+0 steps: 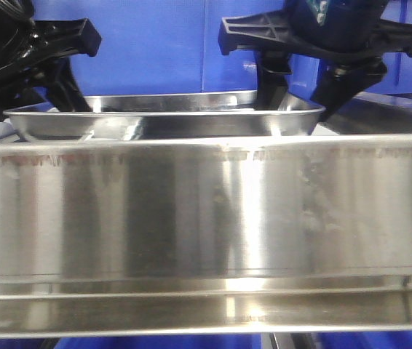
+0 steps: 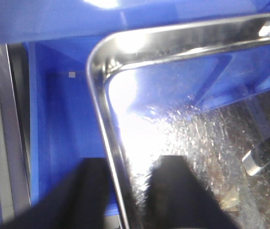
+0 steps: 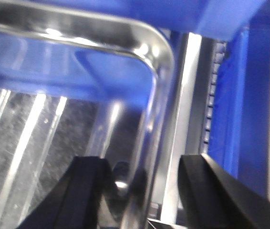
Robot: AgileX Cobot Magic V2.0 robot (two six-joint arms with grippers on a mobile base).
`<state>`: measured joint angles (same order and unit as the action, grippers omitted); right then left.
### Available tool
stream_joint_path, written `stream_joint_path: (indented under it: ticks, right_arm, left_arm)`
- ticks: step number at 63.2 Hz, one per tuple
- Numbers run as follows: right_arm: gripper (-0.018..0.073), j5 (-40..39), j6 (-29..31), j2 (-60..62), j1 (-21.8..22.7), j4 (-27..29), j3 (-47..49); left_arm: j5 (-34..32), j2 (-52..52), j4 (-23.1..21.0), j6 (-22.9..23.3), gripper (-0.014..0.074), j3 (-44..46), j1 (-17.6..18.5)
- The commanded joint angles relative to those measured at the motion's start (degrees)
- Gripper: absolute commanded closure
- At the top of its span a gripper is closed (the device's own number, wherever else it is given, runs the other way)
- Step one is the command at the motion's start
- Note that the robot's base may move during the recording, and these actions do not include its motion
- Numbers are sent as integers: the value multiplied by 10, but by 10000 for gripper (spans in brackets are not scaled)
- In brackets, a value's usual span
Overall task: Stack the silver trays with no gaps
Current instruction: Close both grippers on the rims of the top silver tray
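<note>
A silver tray (image 1: 162, 123) lies lengthwise behind the steel rail, and its far rim shows just behind and above the near one. My left gripper (image 1: 60, 83) hangs over the tray's left end. In the left wrist view the left gripper (image 2: 125, 191) straddles the tray's left rim (image 2: 101, 109), one finger outside and one inside, with a gap showing. My right gripper (image 1: 300, 91) is at the tray's right end. There the right gripper (image 3: 151, 191) stands wide open around the right rim (image 3: 156, 95), touching nothing I can see.
A wide brushed-steel rail (image 1: 206, 211) fills the foreground and hides the tray bottom. Blue plastic bin walls (image 1: 169, 43) rise behind the tray, and blue plastic (image 2: 58, 124) lies beside the left rim. A steel strip (image 3: 182, 109) runs along the right rim.
</note>
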<state>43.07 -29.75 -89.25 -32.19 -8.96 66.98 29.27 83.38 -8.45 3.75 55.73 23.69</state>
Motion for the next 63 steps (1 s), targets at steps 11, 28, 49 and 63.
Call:
stream_joint_path:
  ticks: [11,28,49,63]
  right_arm:
    - [473,-12,4,-3,-2,-2,5]
    - [515,-4,4,-3,-2,2,5]
    - [515,-5,4,-3,-2,8,5]
    - [515,11,4,-3,-2,24,5]
  left_arm:
    - [1,-2,0,3,613,4,-1]
    - [11,-2,-1,3,610,4,-1]
    - [23,-2,-21,3,610,4,-1]
    - [14,-2,-31,4,613,4,-1]
